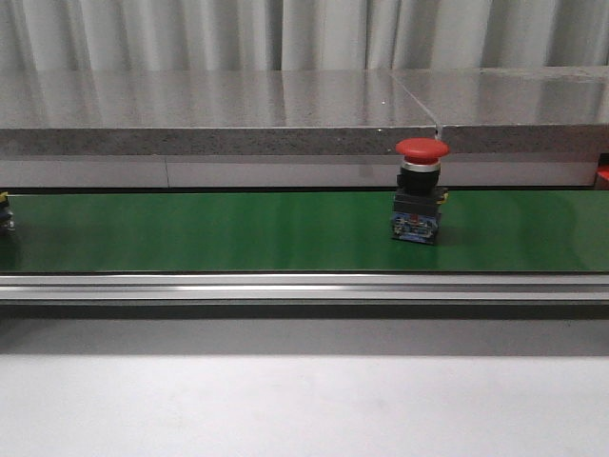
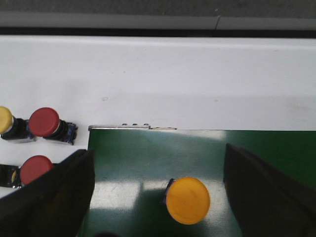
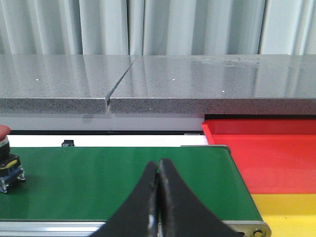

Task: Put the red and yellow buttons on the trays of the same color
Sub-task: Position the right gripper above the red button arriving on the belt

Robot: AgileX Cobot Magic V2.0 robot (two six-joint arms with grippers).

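Observation:
A red button (image 1: 420,190) stands upright on the green belt (image 1: 238,233), right of the middle. On the belt's left end sits a yellow button (image 2: 187,200), its cap facing the left wrist camera. My left gripper (image 2: 158,158) is open above it, with one dark finger (image 2: 49,192) on each side and clear of it. My right gripper (image 3: 159,173) is shut on nothing, over the belt's right end. The red tray (image 3: 266,153) and the yellow tray (image 3: 286,212) lie just past that end. The red button (image 3: 7,165) shows at the edge of the right wrist view.
On the white table beside the belt's left end lie two more red buttons (image 2: 44,122) (image 2: 35,169) and a yellow one (image 2: 4,120). A grey stone ledge (image 1: 285,109) runs behind the belt. An aluminium rail (image 1: 304,286) edges its front.

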